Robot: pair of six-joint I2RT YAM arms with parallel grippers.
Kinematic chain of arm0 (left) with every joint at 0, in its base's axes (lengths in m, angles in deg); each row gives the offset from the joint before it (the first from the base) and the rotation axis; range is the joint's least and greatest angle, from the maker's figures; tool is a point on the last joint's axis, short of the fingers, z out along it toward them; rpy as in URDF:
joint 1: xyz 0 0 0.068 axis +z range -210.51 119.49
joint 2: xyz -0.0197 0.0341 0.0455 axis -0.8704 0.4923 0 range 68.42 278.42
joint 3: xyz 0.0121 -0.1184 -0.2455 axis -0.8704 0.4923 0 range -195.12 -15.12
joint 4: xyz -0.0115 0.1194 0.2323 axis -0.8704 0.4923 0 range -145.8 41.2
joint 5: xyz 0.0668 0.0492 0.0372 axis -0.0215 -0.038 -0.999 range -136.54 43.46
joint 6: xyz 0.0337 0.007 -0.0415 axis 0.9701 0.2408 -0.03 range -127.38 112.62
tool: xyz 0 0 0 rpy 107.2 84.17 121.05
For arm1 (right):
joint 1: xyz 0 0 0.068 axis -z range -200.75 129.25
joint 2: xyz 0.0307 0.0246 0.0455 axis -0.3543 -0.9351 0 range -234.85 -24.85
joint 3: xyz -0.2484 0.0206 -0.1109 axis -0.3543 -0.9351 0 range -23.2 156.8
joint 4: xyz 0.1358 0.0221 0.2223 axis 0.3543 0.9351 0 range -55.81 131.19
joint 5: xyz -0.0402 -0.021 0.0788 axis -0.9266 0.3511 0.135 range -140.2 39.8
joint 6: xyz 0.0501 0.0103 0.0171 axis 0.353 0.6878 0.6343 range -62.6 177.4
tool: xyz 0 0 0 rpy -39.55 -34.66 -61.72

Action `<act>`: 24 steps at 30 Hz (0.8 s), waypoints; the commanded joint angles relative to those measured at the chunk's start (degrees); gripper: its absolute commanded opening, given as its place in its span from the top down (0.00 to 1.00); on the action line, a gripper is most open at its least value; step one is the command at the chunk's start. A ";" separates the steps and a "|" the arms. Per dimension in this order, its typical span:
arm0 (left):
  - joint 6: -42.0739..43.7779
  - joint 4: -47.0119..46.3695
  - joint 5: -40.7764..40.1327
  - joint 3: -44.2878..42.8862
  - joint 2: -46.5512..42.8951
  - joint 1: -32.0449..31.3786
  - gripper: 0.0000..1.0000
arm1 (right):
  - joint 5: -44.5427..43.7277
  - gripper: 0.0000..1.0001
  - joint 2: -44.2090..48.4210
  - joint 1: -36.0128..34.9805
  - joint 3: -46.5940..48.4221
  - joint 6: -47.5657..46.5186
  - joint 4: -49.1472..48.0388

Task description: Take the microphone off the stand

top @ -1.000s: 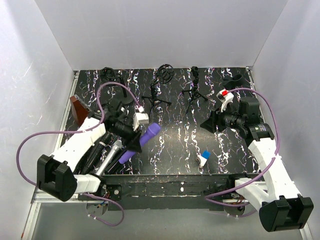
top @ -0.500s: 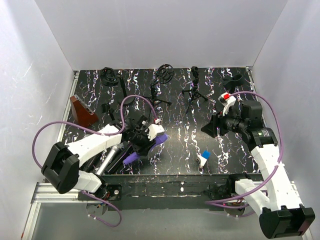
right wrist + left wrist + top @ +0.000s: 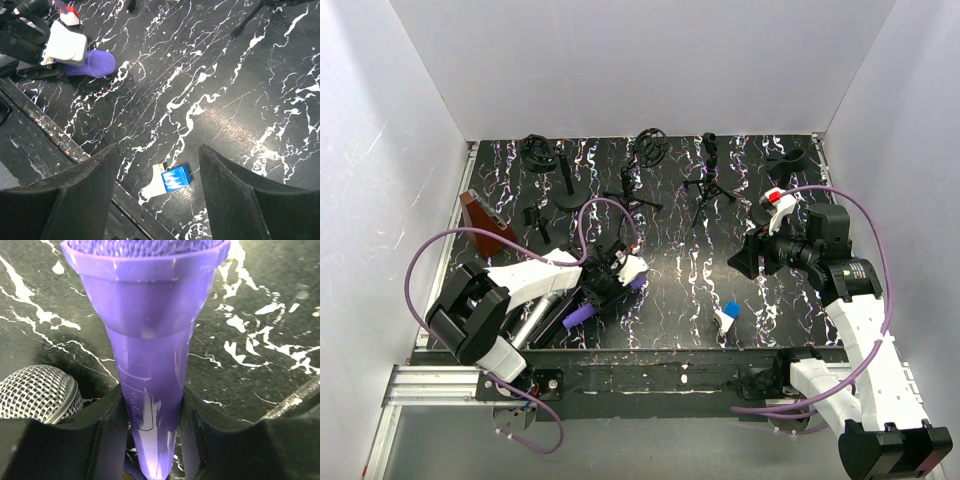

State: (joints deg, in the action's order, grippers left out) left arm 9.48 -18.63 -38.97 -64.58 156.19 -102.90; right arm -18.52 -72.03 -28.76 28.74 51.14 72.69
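Observation:
My left gripper (image 3: 607, 278) is shut on the purple microphone (image 3: 577, 316), which lies low over the black marbled table (image 3: 670, 270) near its front left. In the left wrist view the purple microphone (image 3: 150, 335) runs up between my left gripper's (image 3: 152, 407) black fingers, its mesh head at the top. Its head also shows in the right wrist view (image 3: 98, 63). Several empty black stands, one with a ring holder (image 3: 646, 160) and one a tripod (image 3: 710, 182), are at the back. My right gripper (image 3: 744, 256) is open and empty above the table's right side, also seen in the right wrist view (image 3: 157, 195).
A silver-mesh microphone (image 3: 37, 392) lies beside the purple one, its grey body by the left arm (image 3: 534, 320). A small blue and white object (image 3: 171, 181) lies near the front edge. A brown block (image 3: 480, 218) leans at the left edge. Another stand (image 3: 546, 158) is back left.
My left gripper has come down and toward the front with the purple microphone, from raised and tilted to low over the table. The right gripper has shifted only slightly.

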 commanded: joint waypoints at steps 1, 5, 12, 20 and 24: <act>-1.39 -2.98 -5.46 -0.03 0.39 -0.24 0.64 | -1.45 0.27 0.42 -0.25 4.57 -2.53 2.89; -0.78 -3.59 -5.73 0.58 -1.10 -0.24 0.55 | -1.80 0.27 0.24 -0.34 4.75 -2.88 5.35; 0.71 -4.47 -6.52 0.50 -1.90 -0.24 0.52 | -2.77 0.26 -0.54 -0.17 4.57 -2.97 3.69; 1.68 -2.10 -3.80 -3.63 -4.00 -0.24 0.50 | -5.74 0.18 -2.04 -0.25 7.90 -5.42 6.75; 5.89 -1.83 -1.25 -6.62 -9.09 -0.24 0.45 | -13.99 0.15 -2.04 -0.25 10.63 -2.90 9.40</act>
State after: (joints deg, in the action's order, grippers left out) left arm 11.16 -20.16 -43.38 -66.87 154.42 -102.92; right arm -24.77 -74.54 -28.76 34.62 47.10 79.82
